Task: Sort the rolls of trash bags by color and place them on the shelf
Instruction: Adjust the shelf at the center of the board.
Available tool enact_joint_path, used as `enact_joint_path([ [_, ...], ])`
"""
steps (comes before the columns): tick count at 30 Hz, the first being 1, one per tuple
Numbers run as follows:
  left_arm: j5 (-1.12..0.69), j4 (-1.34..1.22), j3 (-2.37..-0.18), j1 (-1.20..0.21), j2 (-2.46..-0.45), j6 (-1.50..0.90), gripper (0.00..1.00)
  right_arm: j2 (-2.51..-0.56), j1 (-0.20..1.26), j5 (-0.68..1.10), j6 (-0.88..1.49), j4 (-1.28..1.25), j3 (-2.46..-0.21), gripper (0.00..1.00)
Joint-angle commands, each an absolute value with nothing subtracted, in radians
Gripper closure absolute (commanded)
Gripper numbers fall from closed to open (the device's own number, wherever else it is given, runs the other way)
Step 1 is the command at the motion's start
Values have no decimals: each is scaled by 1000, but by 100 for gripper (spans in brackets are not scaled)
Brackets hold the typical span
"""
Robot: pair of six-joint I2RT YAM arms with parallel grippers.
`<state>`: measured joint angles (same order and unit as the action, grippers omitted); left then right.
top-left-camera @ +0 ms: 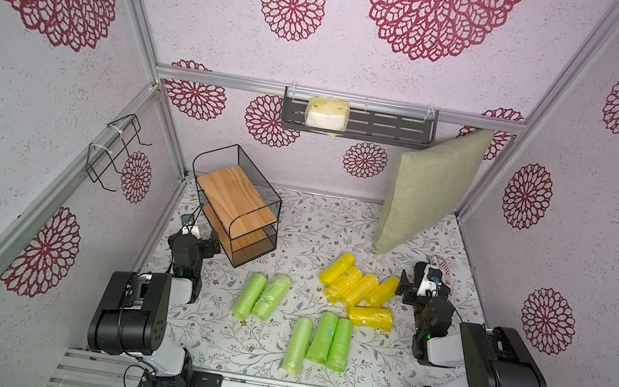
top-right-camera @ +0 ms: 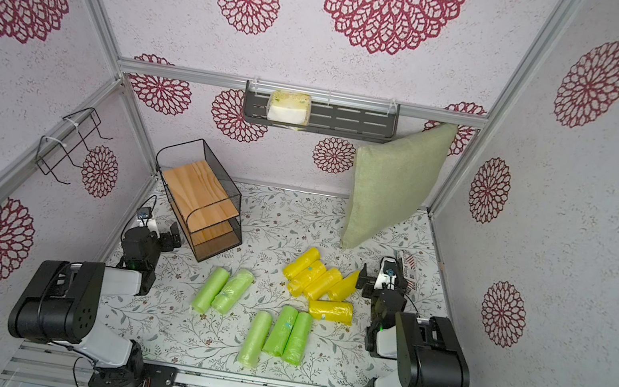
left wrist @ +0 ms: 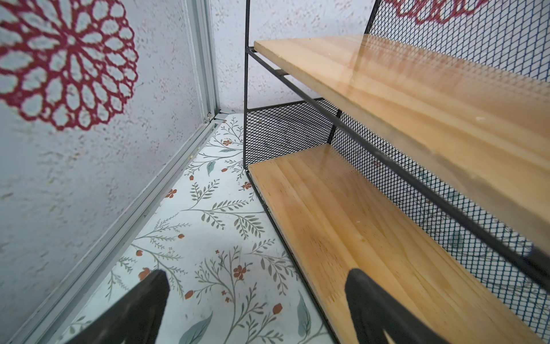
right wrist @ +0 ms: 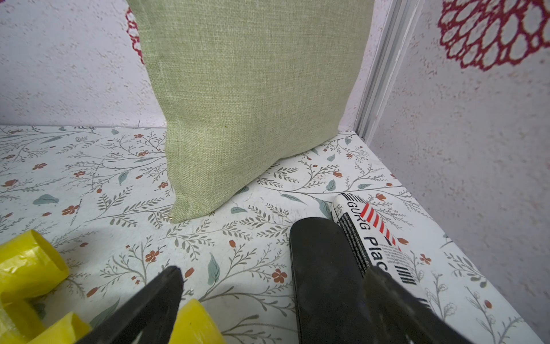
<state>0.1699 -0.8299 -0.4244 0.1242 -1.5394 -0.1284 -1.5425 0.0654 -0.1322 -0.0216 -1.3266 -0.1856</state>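
Observation:
Several lime-green rolls of trash bags lie on the floral table in both top views: a pair [top-left-camera: 261, 297] and a group of three [top-left-camera: 321, 341]. Several yellow rolls [top-left-camera: 358, 288] are bunched further right [top-right-camera: 320, 284]. The shelf [top-left-camera: 237, 208], black mesh with two wooden boards, stands at the back left with nothing on it. My left gripper [top-left-camera: 212, 245] is open just in front of its lower board [left wrist: 342, 208], nothing between the fingers [left wrist: 257, 274]. My right gripper [top-left-camera: 406, 290] is open beside the yellow bunch. One yellow roll end [right wrist: 196, 323] shows by its finger; the gripper [right wrist: 275, 272] holds nothing.
A green pillow [top-left-camera: 430, 188] leans in the back right corner. A dark grey wall rack [top-left-camera: 394, 128] holds a tissue pack [top-left-camera: 327, 113]. A wire bracket [top-left-camera: 113, 146] hangs on the left wall. A white printed pack [right wrist: 369, 238] and a flat black oblong [right wrist: 321, 268] lie under the right gripper.

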Motion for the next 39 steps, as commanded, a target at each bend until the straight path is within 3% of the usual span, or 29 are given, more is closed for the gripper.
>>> enact_joint_path([
  [1, 218, -789, -409, 125, -1414, -147, 3, -1473, 63, -203, 21, -1359, -180, 1],
  [5, 305, -424, -482, 127, -1162, -274, 3, -1169, 61, -278, 89, -1118, -190, 1],
  [8, 165, -308, -520, 116, -1037, -366, 3, -959, 68, -215, 108, -958, -237, 1],
  [12, 52, -208, -579, 24, -925, -447, 3, -840, 175, -158, 66, -706, -380, 1],
  [17, -28, 138, -781, -98, -931, -446, 3, -888, 325, -1, 48, -482, -569, 1],
  [23, 27, 457, -968, -142, -1071, -388, 0, -959, 420, 114, 71, -494, -602, 1],
  [33, -64, 402, -999, -184, -1176, -419, 9, -1036, 430, 151, 128, -592, -562, 0],
  [39, -102, 276, -1085, -296, -1319, -459, 16, -1073, 433, 162, 177, -607, -552, 1],
])
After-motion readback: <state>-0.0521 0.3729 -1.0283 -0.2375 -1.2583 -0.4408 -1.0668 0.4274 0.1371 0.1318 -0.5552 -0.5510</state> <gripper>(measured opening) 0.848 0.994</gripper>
